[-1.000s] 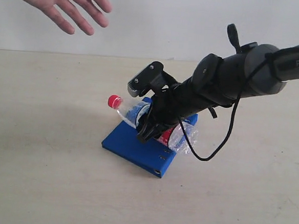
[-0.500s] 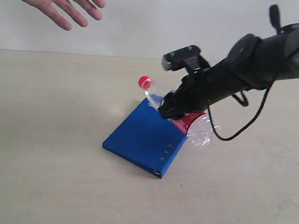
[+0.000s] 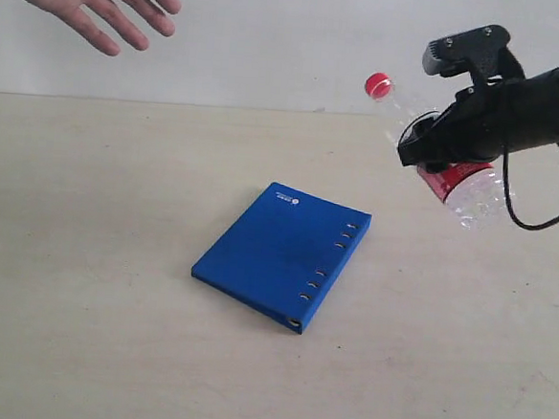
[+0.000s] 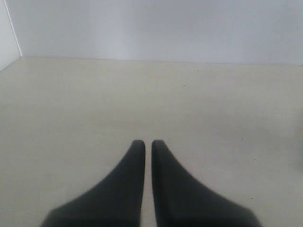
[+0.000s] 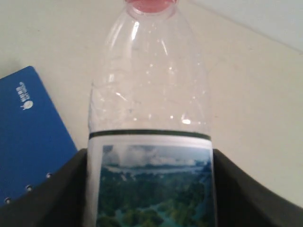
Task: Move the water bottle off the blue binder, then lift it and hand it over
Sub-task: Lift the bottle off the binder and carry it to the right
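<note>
1. In the upper right of the exterior view, the right tool (image 3: 420, 150) is clamped around the middle of the water bottle (image 3: 464, 184), with a dark finger on each side of the label.
2. The bottle hangs in the air above the desk (image 3: 102, 274). It is tilted, with its red cap (image 3: 377, 85) pointing up and to the left and its clear base at the lower right.
3. The blue binder (image 3: 279, 248) lies flat on the desk at the centre of the frame, well apart from the bottle. Its white logo is at the far corner and its row of holes runs along the right edge.
4. The right wrist view shows the label's green landscape print between the two fingers, and a corner of the binder on the desk beyond.
5. A person's hand (image 3: 93, 0) hovers in the upper left of the frame with its fingers spread, well apart from the bottle.
6. The left tool (image 4: 147, 144) is narrow, its fingers almost touching and gripping nothing, above bare desk.
</note>
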